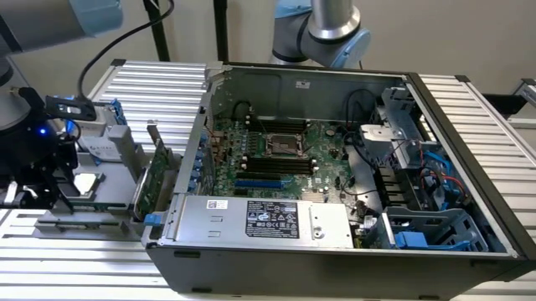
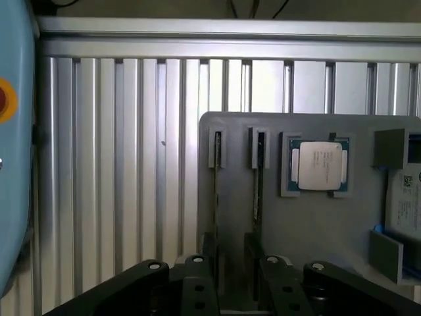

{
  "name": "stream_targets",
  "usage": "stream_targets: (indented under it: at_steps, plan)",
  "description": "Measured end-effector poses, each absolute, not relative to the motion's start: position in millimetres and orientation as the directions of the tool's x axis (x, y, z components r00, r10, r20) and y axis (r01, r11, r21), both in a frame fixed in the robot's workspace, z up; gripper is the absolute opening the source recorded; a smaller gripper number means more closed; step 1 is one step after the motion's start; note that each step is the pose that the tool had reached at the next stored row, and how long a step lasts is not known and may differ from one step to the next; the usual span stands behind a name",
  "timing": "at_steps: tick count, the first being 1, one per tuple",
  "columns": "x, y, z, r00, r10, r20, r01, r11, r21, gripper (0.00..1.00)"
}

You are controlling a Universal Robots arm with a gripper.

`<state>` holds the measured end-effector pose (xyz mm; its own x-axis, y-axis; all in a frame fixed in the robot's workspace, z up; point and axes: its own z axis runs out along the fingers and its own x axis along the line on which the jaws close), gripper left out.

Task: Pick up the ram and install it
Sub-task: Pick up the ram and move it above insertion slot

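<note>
End effector (image 2: pixel 237 280) hovers over the gray holder (image 2: pixel 309 243) on the slatted desk (image 2: pixel 118 164), jaws apart and empty. The ram (image 2: pixel 258 191) stands on edge in a holder slot, between a second stick (image 2: pixel 216 191) and a processor (image 2: pixel 320 164).

Open PC case (image 1: pixel 318 276) w/ mobo (image 1: pixel 327 141), PSU (image 1: pixel 260 219); CPU (image 2: pixel 320 166) on gray tray (image 2: pixel 309 230).

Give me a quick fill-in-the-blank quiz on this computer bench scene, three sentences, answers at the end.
1. The tray holds ___ ram sticks standing on edge.
2. The gripper hangs above the ___, not the case.
3. The case's side is ___, showing the motherboard.
Answers: two; tray; open
</note>
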<state>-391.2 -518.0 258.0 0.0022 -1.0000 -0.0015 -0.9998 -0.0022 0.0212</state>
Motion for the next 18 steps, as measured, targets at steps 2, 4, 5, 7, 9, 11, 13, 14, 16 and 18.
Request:
stream_targets:
  at_steps: [2,4,5,7,9,11,13,14,16,18]
  plan:
    - [-391.2,-518.6,254.4,0.002,-1.000,-0.002,-1.000,-0.002,0.021,1.00]
    - [-391.2,-519.1,250.8,0.002,-1.000,-0.002,-1.000,-0.002,0.021,1.00]
    - [-391.2,-519.4,248.8,0.002,-1.000,-0.001,-1.000,-0.002,0.021,1.00]
    - [-391.2,-519.9,245.2,0.002,-1.000,-0.001,-1.000,-0.002,0.021,1.00]
    - [-391.3,-520.4,241.6,0.002,-1.000,-0.002,-1.000,-0.002,0.021,1.00]
    - [-391.2,-521.0,238.0,0.002,-1.000,-0.002,-1.000,-0.002,0.021,1.00]
    - [-391.2,-521.5,234.4,0.002,-1.000,-0.002,-1.000,-0.002,0.021,1.00]
    - [-391.2,-521.8,232.6,0.002,-1.000,-0.001,-1.000,-0.002,0.021,1.00]
    - [-391.2,-522.5,228.8,0.002,-1.000,-0.001,-1.000,-0.002,0.021,1.00]
    - [-391.3,-523.1,225.2,0.002,-1.000,-0.002,-1.000,-0.002,0.021,1.00]
